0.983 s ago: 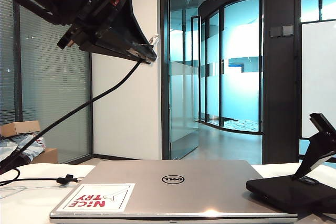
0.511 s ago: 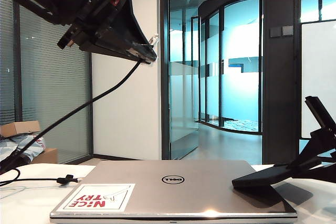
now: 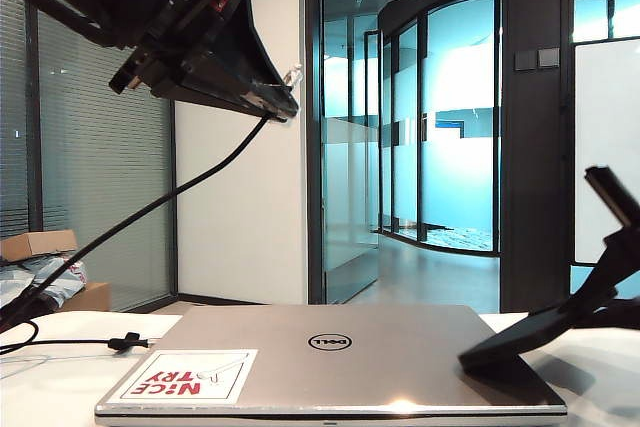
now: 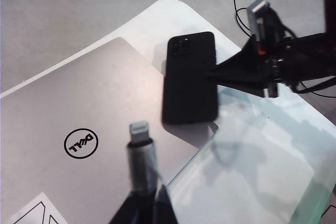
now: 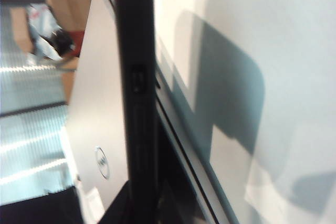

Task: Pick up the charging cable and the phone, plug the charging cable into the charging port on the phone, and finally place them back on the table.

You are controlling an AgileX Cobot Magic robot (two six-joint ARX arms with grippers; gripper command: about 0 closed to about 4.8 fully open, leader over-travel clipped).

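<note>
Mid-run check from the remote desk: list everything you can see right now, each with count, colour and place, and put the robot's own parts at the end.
phone: one, matte black, tilted up at the laptop's right corner, held at its edge
charging cable: one, black cord with a silver-white plug, hanging from the raised gripper down to the table's left side
laptop: one, silver, closed, middle of the table, red-and-white sticker on its lid
table: one, white, under everything
cardboard boxes: at least two, brown, behind the table at far left
left gripper: one, black, raised at upper left, shut on the cable near its plug
right gripper: one, black, low at right, shut on the phone
</note>
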